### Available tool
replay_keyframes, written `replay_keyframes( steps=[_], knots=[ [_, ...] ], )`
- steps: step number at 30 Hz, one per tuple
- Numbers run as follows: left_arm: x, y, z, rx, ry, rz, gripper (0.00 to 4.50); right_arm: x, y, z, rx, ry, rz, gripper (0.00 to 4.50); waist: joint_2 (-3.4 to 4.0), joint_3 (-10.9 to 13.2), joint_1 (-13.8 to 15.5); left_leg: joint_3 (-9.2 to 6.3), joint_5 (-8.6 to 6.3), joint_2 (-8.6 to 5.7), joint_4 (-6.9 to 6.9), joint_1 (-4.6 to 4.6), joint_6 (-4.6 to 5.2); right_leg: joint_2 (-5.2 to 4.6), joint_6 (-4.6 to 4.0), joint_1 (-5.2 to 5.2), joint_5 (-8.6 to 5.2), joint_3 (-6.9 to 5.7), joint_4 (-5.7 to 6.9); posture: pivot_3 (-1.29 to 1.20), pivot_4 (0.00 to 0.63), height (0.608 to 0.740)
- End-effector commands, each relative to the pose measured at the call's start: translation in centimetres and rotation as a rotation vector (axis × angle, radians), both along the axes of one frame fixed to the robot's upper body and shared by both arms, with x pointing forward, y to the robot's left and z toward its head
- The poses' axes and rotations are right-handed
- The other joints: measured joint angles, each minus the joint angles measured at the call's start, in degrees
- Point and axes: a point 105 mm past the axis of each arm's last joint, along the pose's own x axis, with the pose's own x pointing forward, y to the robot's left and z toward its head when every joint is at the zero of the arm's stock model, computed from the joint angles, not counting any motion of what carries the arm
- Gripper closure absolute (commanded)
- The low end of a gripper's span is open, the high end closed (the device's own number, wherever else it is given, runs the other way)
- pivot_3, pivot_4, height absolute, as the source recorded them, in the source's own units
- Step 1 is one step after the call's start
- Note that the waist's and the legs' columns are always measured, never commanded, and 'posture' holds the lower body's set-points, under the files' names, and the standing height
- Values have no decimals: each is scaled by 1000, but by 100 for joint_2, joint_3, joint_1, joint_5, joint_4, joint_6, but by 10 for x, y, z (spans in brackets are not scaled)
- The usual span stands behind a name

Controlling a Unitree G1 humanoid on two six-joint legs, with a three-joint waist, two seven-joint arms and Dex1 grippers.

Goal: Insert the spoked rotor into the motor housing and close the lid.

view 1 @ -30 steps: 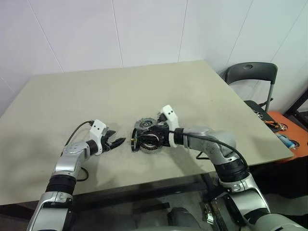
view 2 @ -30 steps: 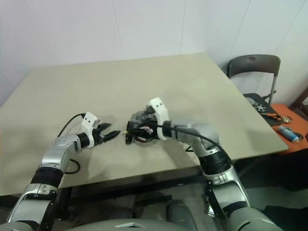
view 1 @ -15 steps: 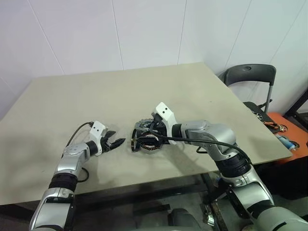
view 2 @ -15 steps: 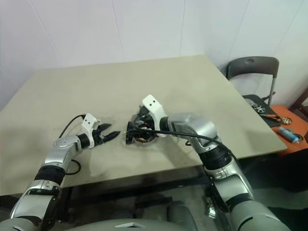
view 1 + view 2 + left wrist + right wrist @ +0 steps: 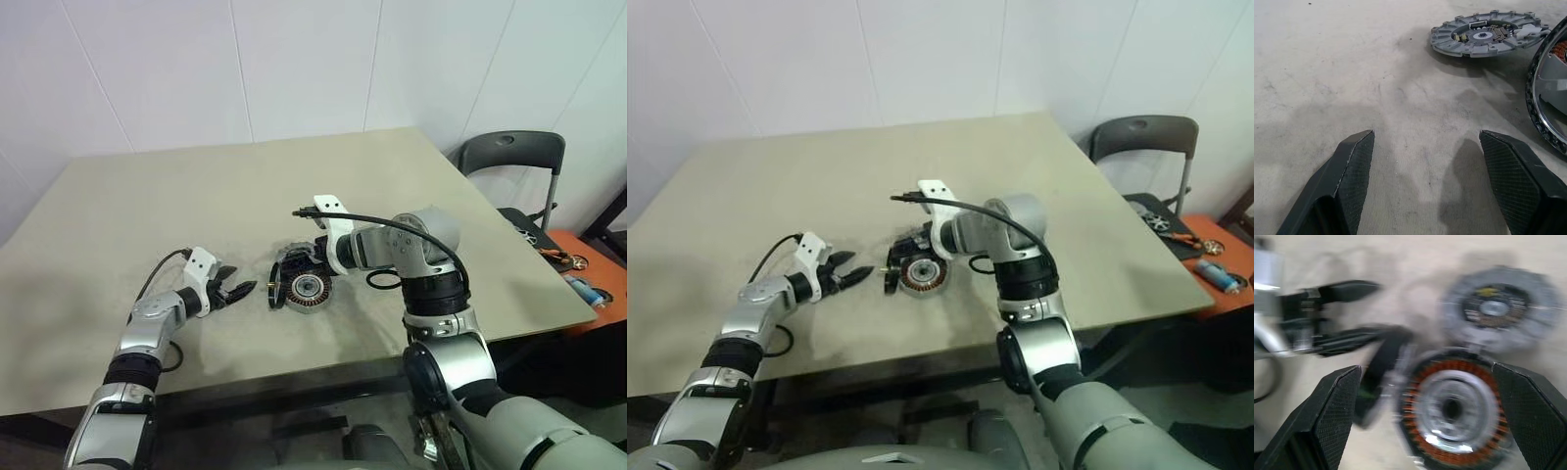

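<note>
The right gripper [image 5: 1425, 421] hangs just above the motor housing [image 5: 307, 290], its two black fingers [image 5: 1334, 413] spread wide and grasping nothing. The housing lies on the beige table [image 5: 147, 206], its ring of copper windings facing up around a silver hub. Just behind it lies the lid [image 5: 1488, 34], flat on the table and close beside the housing. To the housing's left, the left gripper [image 5: 238, 289] hovers low over the table, fingers parted and empty, pointing toward the housing.

Right hand [image 5: 911, 238] hovers spread above the motor housing [image 5: 919, 276].
</note>
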Motion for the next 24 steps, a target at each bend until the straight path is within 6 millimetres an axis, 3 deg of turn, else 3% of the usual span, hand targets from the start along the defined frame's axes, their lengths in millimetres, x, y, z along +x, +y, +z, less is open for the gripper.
replay_keyframes(
  steps=[1, 7, 16, 19, 21, 24],
  knots=[
    [-7, -5, -19, 8, 75, 7, 858, 2, 0, 6, -39, -40, -20, 43, 7, 0, 3, 0, 0, 0, 0, -1, 0, 0, 0, -1, 0, 0, 0, 0, 0, 740],
    [-10, -5, -21, -3, 74, 18, 858, 5, -3, 4, -60, -35, -49, 43, 8, -1, 4, 0, 0, 0, 2, -2, 0, -1, -1, 0, -2, 0, -2, 0, 0, 740],
    [-10, -13, -15, -15, 62, 24, 858, 14, 1, 37, 3, -91, -45, 43, 14, 3, -23, 0, 0, 0, -6, -14, 0, -2, 3, -10, -3, -1, -7, 0, 0, 740],
    [-10, -19, -12, -22, 60, 22, 858, 11, 11, 47, 60, -89, -6, 43, 15, 3, -18, 0, 0, 0, -7, -25, 0, -3, 4, -19, -3, -1, -9, 0, 0, 740],
    [-10, -22, -9, -26, 59, 20, 858, 3, 23, 48, 100, -66, 63, 43, 14, 3, -16, -1, 0, 0, -8, -32, 0, -3, 5, -24, -4, -2, -10, 0, 0, 740],
    [-10, -26, -4, -29, 58, 16, 858, -6, 26, 36, 92, -29, 110, 43, 15, 4, -9, -2, 0, 0, -8, -49, 0, -3, 6, -35, -4, -3, -11, 0, 0, 740]
  ],
)
